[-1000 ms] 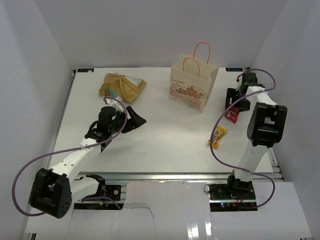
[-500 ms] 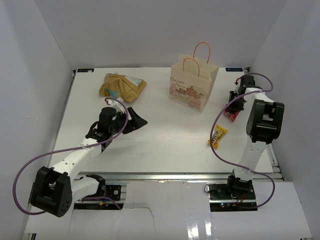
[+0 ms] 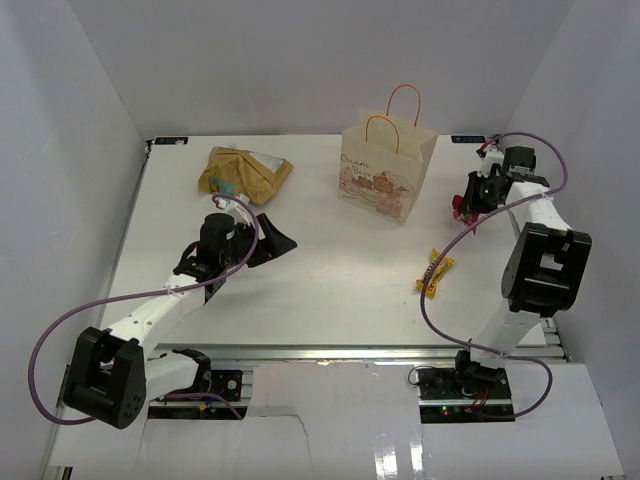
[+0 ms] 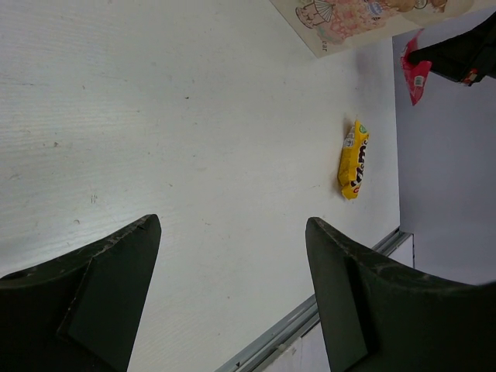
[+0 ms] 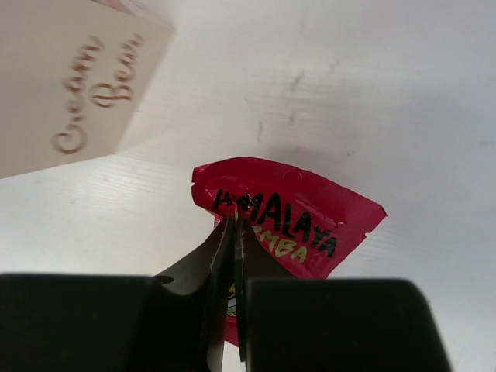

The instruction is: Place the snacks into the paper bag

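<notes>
My right gripper (image 5: 235,221) is shut on a red-pink snack packet (image 5: 302,211), lifted a little off the table right of the paper bag (image 3: 385,170). From above, that packet (image 3: 460,207) hangs at the right gripper (image 3: 466,203). The beige bag with orange handles and bear print stands upright at the back centre; its corner (image 5: 74,85) shows in the right wrist view. A yellow bar (image 3: 435,272) lies on the table right of centre, also seen as the yellow bar (image 4: 354,159). A big tan-gold bag (image 3: 243,173) lies at the back left. My left gripper (image 4: 232,225) is open over bare table.
White walls close in the table (image 3: 330,280) on the left, back and right. The table's metal front rail (image 4: 310,322) runs well away from my left gripper. Purple cables loop beside both arms.
My right gripper closed on the red-pink packet and lifted it slightly, the gripper turning a little. The yellow bar stayed in place. The left arm barely moved.
</notes>
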`<state>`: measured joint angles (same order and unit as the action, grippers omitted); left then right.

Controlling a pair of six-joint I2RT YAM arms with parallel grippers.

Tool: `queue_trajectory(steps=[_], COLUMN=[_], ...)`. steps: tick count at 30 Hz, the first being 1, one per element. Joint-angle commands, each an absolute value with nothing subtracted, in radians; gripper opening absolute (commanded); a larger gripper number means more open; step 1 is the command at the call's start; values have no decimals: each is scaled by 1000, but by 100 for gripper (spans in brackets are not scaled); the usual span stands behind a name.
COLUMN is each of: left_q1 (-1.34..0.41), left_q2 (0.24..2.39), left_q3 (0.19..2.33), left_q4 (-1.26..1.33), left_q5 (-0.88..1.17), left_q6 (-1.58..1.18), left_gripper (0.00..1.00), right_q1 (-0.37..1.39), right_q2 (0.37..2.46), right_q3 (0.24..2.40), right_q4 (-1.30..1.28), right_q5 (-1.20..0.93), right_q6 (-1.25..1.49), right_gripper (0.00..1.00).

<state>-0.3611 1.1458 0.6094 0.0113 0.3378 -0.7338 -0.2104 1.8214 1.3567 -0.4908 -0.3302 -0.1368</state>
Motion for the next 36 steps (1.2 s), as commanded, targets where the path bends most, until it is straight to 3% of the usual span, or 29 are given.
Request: queue_trajectory(steps=[1,8,13,19,30,34,36], left_q1=[-360,-360,-362,-364,-478,-526,-566], left_q2=[1137,1131,1140,1134,1196,1244,1288], left_q3=[618,618,623,630,701,738,776], left_q4=[41,66,86,83,84,84,83], left_q5=[359,380,399,405,403,388,367], left_q6=[-727,-722,-721,-722,-706,-696,-690], left_gripper=[86,86,86,86,86,86,86], right_q1=[-216,-212,-137,-3,107,107,106], right_q2=[1711,1565,1592,1670,1785,1783,1760], right_q3=[1354,1449,1675,1821,1816,1792,1789], right_q4=[-425,-298,-281,-213,-84,-95,-116], right_q5=[-471,-688,-810,-700,-578,-603,-618], right_q6=[-209,-161,-74,35,146,129,103], right_gripper=[8,8,8,8,9,45,52])
